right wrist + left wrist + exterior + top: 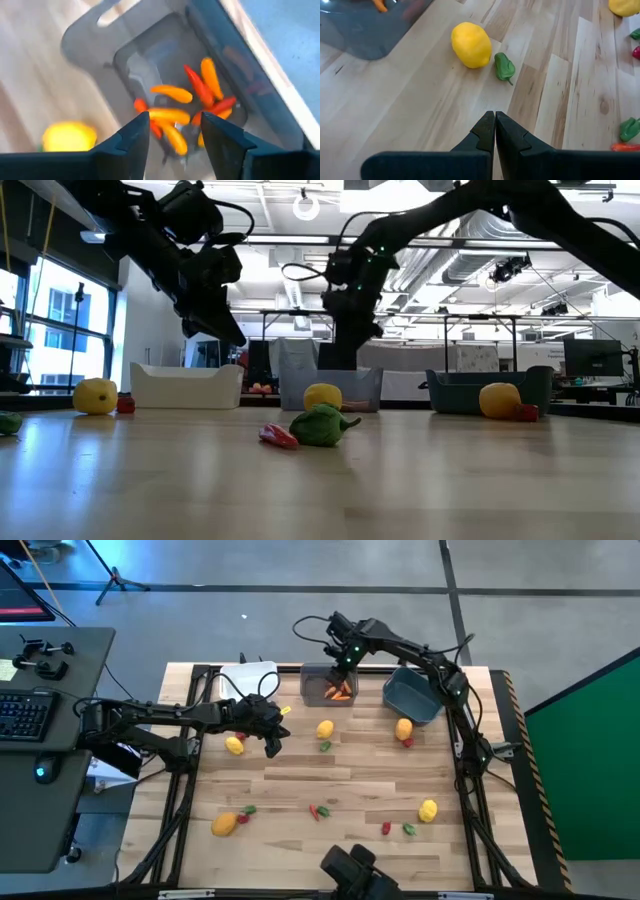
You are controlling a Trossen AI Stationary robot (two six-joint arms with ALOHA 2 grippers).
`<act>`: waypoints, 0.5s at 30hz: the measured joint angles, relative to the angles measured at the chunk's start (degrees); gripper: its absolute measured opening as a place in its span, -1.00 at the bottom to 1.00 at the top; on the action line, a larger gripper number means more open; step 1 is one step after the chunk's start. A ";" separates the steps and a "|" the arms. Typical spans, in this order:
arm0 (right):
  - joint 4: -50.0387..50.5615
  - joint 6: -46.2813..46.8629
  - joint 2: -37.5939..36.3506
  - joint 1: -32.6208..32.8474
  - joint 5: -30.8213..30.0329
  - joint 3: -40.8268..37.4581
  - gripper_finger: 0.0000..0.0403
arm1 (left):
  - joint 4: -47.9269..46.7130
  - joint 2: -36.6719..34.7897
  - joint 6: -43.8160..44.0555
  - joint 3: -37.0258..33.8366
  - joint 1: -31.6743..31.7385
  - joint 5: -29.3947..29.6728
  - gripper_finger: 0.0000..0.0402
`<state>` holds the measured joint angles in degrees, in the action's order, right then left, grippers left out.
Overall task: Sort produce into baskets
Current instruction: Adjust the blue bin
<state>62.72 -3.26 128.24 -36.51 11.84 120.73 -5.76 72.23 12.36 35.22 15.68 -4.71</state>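
Hovering right hand (175, 132) — carrots (192, 107) blurred in grey bin (90, 30)

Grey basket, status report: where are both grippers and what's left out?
Right gripper over grey basket, jaws open, carrots inside. Left gripper shut above table. Lemons loose on table.

3 bins (412, 698), 5 yellow fruits (325, 728)
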 joint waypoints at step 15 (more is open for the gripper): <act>17.56 4.57 -15.17 -4.38 -3.73 -3.60 -0.91 | 0.03 0.00 -0.27 0.00 0.04 0.00 -1.00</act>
<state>80.29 1.31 113.07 -40.89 8.11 117.13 -5.73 72.23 12.09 35.22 15.73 -4.71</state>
